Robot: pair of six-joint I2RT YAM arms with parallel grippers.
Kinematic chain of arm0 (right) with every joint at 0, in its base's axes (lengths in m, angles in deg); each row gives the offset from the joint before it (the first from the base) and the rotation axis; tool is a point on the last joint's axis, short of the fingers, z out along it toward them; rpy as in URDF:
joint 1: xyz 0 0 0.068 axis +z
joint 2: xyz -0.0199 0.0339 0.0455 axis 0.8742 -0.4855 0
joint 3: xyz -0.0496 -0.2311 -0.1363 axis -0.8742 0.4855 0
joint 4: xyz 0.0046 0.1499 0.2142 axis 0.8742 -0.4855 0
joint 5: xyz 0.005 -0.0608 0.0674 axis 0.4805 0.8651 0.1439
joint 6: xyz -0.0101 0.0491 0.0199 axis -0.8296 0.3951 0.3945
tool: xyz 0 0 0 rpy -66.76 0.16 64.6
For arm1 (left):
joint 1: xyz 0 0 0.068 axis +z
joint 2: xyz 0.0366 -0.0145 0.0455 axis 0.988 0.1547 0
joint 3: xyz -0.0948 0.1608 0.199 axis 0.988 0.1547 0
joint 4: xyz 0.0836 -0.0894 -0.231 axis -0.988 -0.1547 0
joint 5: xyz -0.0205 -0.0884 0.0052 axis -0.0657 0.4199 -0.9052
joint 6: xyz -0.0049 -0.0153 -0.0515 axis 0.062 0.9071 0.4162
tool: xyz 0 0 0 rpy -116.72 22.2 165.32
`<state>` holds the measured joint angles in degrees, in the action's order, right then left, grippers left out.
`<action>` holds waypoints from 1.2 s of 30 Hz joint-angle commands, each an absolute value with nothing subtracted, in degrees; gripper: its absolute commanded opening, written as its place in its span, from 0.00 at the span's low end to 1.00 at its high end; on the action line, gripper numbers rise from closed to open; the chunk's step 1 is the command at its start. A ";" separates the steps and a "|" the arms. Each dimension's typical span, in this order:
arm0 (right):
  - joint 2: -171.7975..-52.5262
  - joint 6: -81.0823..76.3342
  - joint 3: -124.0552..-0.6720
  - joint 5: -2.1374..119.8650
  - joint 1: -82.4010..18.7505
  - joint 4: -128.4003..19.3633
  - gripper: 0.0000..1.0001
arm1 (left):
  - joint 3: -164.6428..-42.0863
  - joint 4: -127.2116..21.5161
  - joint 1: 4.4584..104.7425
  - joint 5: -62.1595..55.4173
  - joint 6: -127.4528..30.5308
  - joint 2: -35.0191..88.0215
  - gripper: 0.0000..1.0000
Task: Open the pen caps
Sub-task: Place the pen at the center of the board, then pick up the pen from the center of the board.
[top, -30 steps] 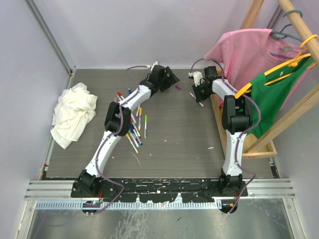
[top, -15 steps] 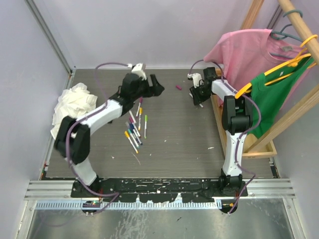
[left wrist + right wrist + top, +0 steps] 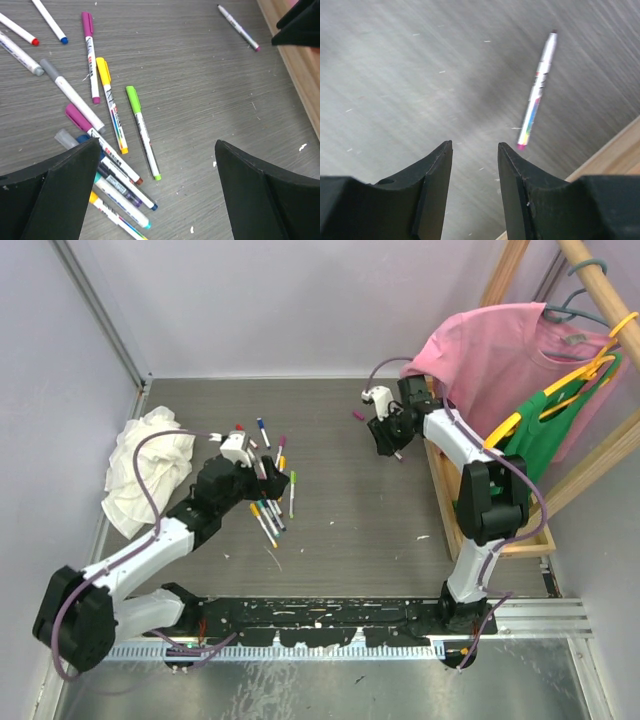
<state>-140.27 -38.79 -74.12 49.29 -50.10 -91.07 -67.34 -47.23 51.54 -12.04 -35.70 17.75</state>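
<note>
Several white-barrelled pens [image 3: 268, 502] lie in a loose pile left of centre. In the left wrist view their pen caps show: purple [image 3: 87, 23], yellow [image 3: 103, 70], green [image 3: 132, 98], magenta [image 3: 77, 116]. My left gripper [image 3: 268, 478] [image 3: 157, 150] hangs wide open over this pile, holding nothing. A loose pink cap [image 3: 357, 416] lies at the far middle. My right gripper [image 3: 385, 443] [image 3: 475, 146] is open and empty just above the table. An uncapped pen [image 3: 537, 95] [image 3: 239, 27] lies beside it, apart from the fingers.
A crumpled white rag [image 3: 150, 465] lies at the left. A wooden rack [image 3: 490, 510] along the right edge carries a pink shirt [image 3: 500, 350] and a green shirt [image 3: 545, 435] on hangers. Its wooden base [image 3: 615, 150] is close to my right gripper.
My left arm swung back from the far middle to above the pen pile, and its jaws spread wider. My right gripper opened, shifted slightly left, and let go of the uncapped pen.
</note>
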 commanded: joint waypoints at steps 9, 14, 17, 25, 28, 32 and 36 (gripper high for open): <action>-116.62 -36.88 -56.67 40.23 -42.96 -84.69 0.49 | -57.79 -42.06 51.71 -7.23 -29.63 7.02 0.98; -112.15 -35.10 -51.40 33.73 -43.02 -80.94 0.49 | -59.18 -45.88 46.37 -15.80 -31.68 9.46 1.00; -112.00 -34.39 -49.92 31.19 -43.03 -79.64 0.49 | -61.41 -45.72 42.07 -23.59 -33.50 13.18 1.00; -112.57 -33.60 -48.72 30.43 -43.02 -78.43 0.50 | -64.56 -28.48 37.94 -28.40 -37.56 27.20 0.98; -112.94 -32.96 -48.35 30.08 -43.00 -77.65 0.49 | -66.09 -24.42 37.81 -28.03 -38.76 32.00 0.98; -112.92 -32.07 -48.01 29.93 -43.02 -76.89 0.50 | -70.22 -26.19 37.06 -30.37 -39.17 37.80 0.99; -112.32 -31.41 -47.75 30.78 -42.98 -76.27 0.50 | -74.67 -34.14 35.53 -36.83 -38.67 41.85 0.75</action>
